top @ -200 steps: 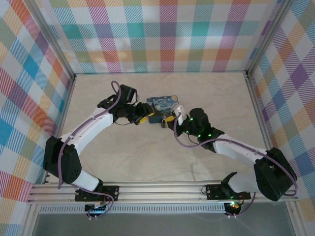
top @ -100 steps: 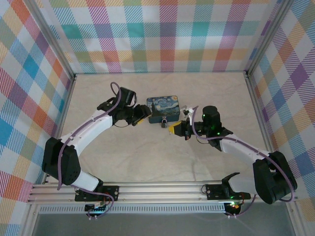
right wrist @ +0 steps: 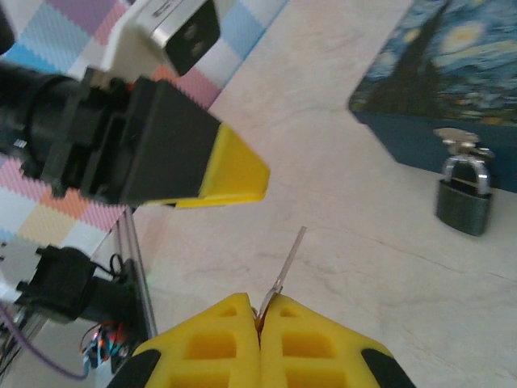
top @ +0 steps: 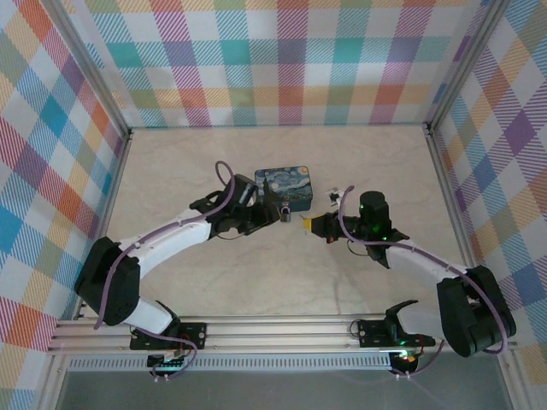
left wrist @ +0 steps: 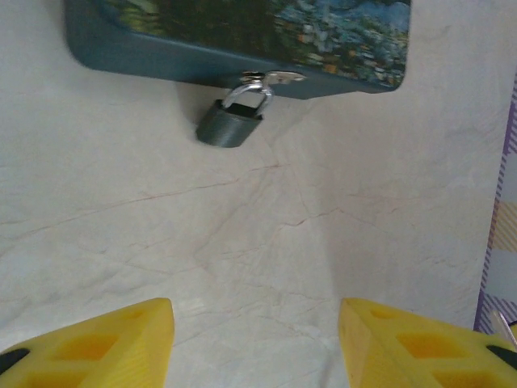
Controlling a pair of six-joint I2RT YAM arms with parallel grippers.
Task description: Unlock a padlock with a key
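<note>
The padlock is a small dark lock. Its silvery shackle hangs from the hasp on the front of the blue painted box, and its body rests on the table. My left gripper is open and empty, its yellow fingers wide apart, a short way in front of the padlock. My right gripper is shut on the key, a thin metal blade that sticks out from between the pads toward the left arm. The padlock lies ahead and to the left of that blade.
The box sits mid-table on the pale marble top. Both grippers, left and right, meet close together just in front of it. Checked walls enclose the table on three sides.
My left gripper has swung right, from the box's left side to just in front of the padlock. My right gripper, key still held, has drawn back from the padlock toward the near right.
</note>
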